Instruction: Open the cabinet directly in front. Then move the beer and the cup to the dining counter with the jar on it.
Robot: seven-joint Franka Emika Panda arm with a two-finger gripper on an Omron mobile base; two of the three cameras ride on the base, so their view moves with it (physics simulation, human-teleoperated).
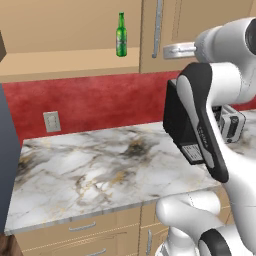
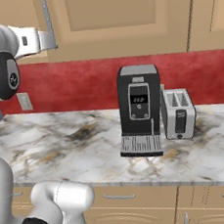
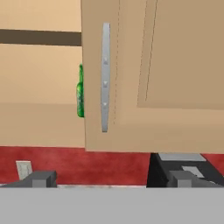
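Observation:
The cabinet (image 1: 75,25) on the wall stands open on its left half, and the shelf inside shows. The beer (image 1: 121,35), a slim green bottle, stands upright on that shelf. In the hand view the beer (image 3: 80,92) is half hidden behind the edge of the right door (image 3: 144,74), which carries a long silver handle (image 3: 105,76). My gripper (image 1: 167,51) (image 2: 52,41) (image 3: 111,179) is open and empty, level with the handle's lower end (image 1: 157,47) and a short way in front of it. The cup, the jar and the dining counter are out of view.
Below the cabinet runs a marble worktop (image 1: 100,170) against a red wall. A black coffee machine (image 2: 139,111) and a silver toaster (image 2: 178,114) stand on it to the right. Tan drawers (image 2: 124,198) sit under it, and a dark tall unit (image 1: 6,160) is at the far left.

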